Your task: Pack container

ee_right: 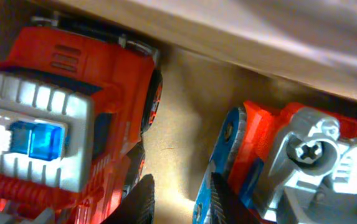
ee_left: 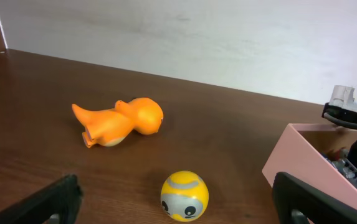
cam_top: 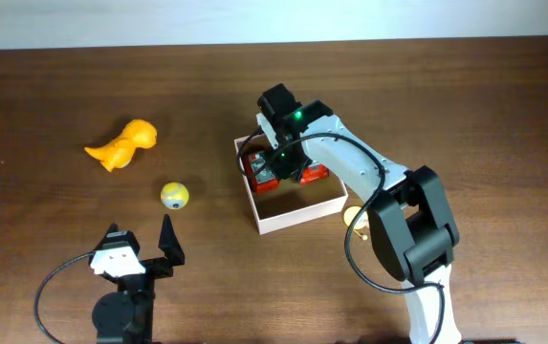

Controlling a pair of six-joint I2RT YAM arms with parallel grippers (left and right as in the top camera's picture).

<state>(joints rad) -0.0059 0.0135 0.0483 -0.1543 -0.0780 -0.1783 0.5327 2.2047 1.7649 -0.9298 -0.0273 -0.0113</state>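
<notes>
Yellow ball just ahead of left end effector, wide open, empty: nearer arm. Right end effector narrowly parted, empty, inside container, rightward of ball.

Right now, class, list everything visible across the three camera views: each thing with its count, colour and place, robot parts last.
table: 1, dark brown, under everything
container: 1, white walls, tan inside, mid-table
toy truck: 1, red with grey and blue, in the container
second toy: 1, red, blue and grey, beside the truck
dinosaur: 1, orange, on its side, left of the container
ball: 1, yellow, grey face, near the dinosaur
small object: 1, pale yellow, right of the container, partly hidden
left gripper: 1, black, open, empty, near the ball
right gripper: 1, black, inside the container between the toys; grip unclear
</notes>
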